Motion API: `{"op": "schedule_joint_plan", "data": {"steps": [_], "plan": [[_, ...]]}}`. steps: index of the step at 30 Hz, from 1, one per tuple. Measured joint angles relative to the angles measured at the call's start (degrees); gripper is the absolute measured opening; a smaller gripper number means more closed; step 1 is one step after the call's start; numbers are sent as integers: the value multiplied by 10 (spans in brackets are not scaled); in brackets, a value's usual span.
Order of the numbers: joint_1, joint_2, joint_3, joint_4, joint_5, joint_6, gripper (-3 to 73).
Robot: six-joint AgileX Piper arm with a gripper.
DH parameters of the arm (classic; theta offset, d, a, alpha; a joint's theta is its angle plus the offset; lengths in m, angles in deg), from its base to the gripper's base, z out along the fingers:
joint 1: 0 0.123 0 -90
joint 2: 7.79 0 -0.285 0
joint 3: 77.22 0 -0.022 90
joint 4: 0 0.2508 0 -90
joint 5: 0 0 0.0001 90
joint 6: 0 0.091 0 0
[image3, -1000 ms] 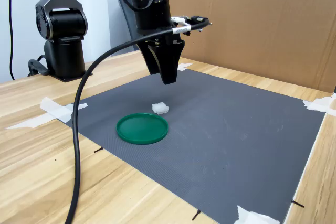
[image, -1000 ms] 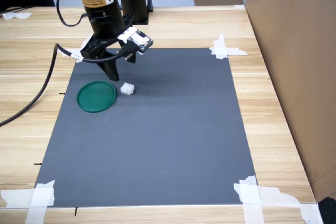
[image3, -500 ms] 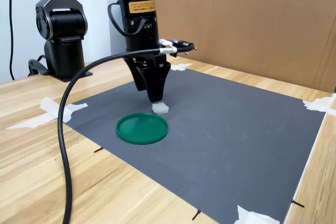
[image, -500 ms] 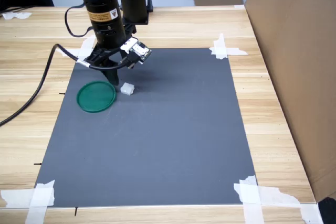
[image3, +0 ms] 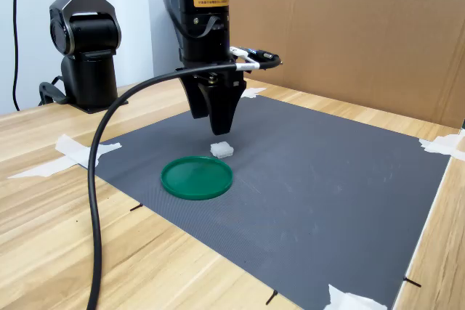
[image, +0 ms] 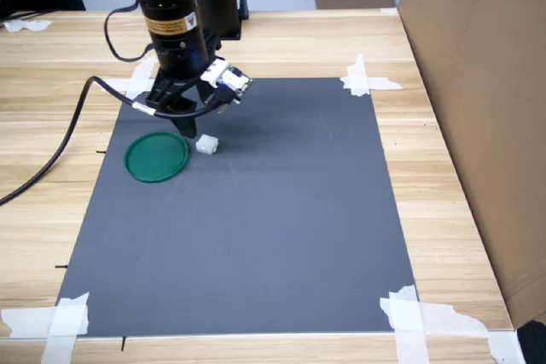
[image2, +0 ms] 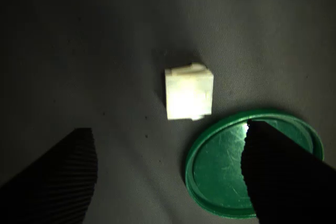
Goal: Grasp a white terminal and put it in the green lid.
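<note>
One white terminal (image: 207, 144); one green lid (image: 157, 157); one dark grey mat (image: 256, 228) on the tabletop (image: 444, 176); one robot arm; four taped mat corners.

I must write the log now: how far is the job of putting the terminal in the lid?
Nothing is done yet: the white terminal lies on the mat beside the green lid, which holds nothing. In hand: the open end effector hovers just above the terminal. Left: grasp, carry, release.

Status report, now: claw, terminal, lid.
Claw open, low over the white terminal, not touching. Terminal on the mat beside the green lid, not in it. Nothing blocking.
</note>
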Motion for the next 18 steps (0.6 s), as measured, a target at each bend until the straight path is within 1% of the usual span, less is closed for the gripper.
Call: {"op": "schedule_joint_plan", "data": {"steps": [3,7,8,15,18], "plan": [[22,1,-2,-18,-4,32,672],[23,12,-4,-29,-7,50,672],[23,34,-4,-41,-16,60,672],[23,48,-4,-41,-46,36,672],[23,58,-4,-41,-50,8,672]]}}
